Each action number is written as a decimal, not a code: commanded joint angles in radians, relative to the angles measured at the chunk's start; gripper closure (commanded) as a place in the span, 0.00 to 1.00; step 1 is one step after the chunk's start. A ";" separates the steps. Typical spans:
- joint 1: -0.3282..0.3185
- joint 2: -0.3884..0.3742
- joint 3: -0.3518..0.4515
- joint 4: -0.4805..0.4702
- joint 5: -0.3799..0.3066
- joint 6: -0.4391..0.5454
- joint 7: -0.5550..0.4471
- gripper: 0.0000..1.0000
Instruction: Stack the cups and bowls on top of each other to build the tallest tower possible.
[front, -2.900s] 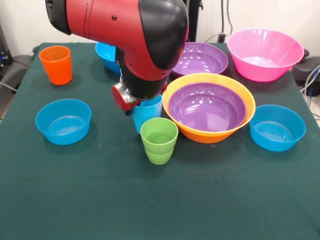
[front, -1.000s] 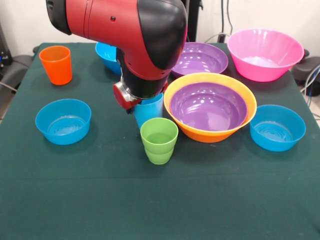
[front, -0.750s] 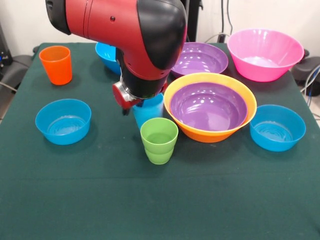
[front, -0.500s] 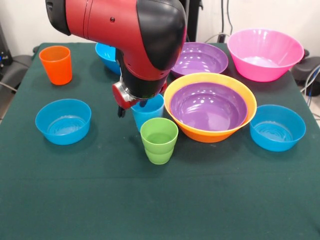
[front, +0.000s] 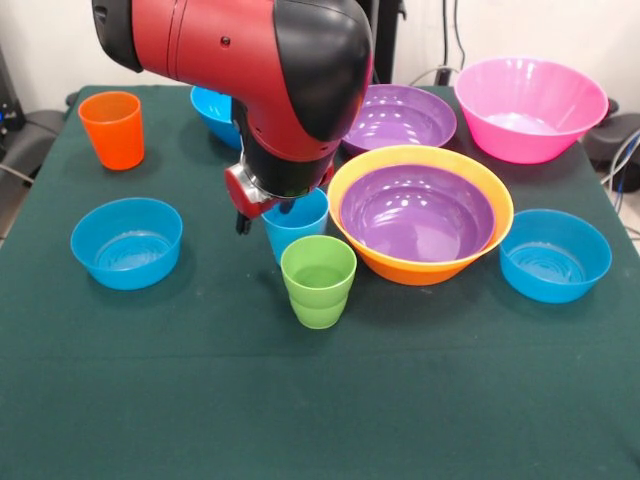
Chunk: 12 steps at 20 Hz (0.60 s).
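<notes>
- The light blue cup (front: 297, 225) stood upright on the green tablecloth (front: 300, 400), directly under the gripper (front: 268, 212); I took it for the piece I was dealing with, though not holding, since the arm (front: 250, 80) hung right over it.
- One dark finger (front: 241, 222) showed just outside the light blue cup's wall, apart from it. The other finger showed just inside the cup, and the pincer was spread, not pinching the rim.
- The green cup (front: 318, 280) stood just in front of the light blue cup, close enough to crowd any move.
- A purple bowl (front: 417, 214) sat nested inside the orange-yellow bowl (front: 420, 265), right beside the light blue cup; in my judgement that wide pair served as the tower's base.
- Farther from the light blue cup lay another purple bowl (front: 400, 118), the pink bowl (front: 528, 108), three blue bowls (front: 127, 242) and the orange cup (front: 112, 129), all single, presumably awaiting stacking.
</notes>
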 joint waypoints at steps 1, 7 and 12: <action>0.016 -0.028 0.071 0.070 -0.019 -0.019 0.108 0.00; 0.006 -0.145 0.078 0.158 -0.007 0.009 0.057 0.00; 0.000 -0.176 0.083 0.182 -0.014 0.016 0.043 0.00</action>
